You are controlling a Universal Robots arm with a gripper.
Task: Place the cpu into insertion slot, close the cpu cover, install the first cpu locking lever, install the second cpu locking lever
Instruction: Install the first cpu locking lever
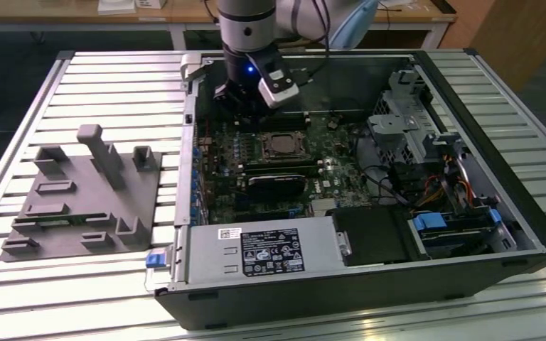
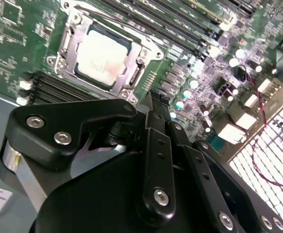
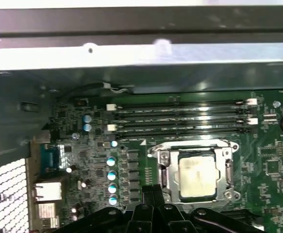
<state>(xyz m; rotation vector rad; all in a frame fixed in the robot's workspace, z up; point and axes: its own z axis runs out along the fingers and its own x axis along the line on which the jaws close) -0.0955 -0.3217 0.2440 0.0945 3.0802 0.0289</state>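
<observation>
The cpu [image 2: 102, 56] had a pale, smooth metal top with a dull sheen. The cpu cover [image 2: 68, 42] framing it was bright bare metal. The circuit board [image 3: 272, 165] around them was glossy green. The pincer [image 2: 153, 99] was black with a soft satin finish, studded with shiny metal screw heads. In the exterior view, the desk [image 1: 111, 85] was ribbed, reflective metal. The holder [image 1: 83, 206] on it was matt grey plastic. The computer case [image 1: 349, 302] was matt black outside and bare grey sheet metal within.
</observation>
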